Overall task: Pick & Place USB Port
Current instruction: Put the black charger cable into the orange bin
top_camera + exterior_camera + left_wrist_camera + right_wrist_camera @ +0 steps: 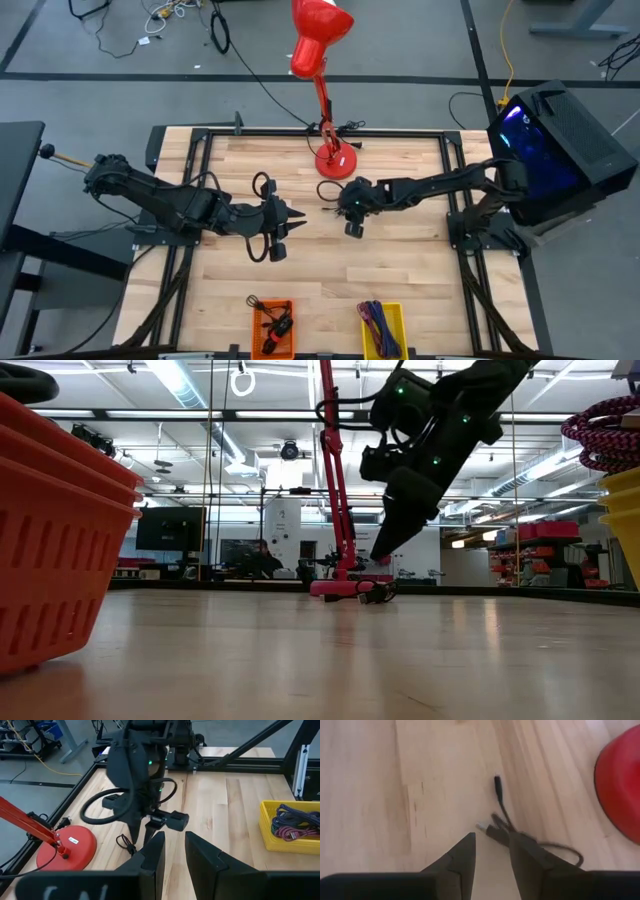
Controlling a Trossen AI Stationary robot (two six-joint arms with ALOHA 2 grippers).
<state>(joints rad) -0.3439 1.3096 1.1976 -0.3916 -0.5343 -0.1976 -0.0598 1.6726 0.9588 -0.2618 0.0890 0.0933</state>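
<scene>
A thin black USB cable [496,831] lies loose on the wooden table next to the red lamp's base [620,795]; its plug end [497,785] points away. In the high view the cable [327,190] sits near the table's middle. My right gripper [491,837] is open and points down at it, fingers on either side of the cable's near plug. The low view shows this gripper [383,552] a little above the tabletop. My left gripper [173,837] is open and level, hovering just left of the right gripper [140,827], and holds nothing.
The red desk lamp stands on its round base [335,160] at the far side. An orange basket [272,328] holding a cable and a yellow basket [380,328] holding several cables sit at the near edge. Bare wood lies between the grippers and the baskets.
</scene>
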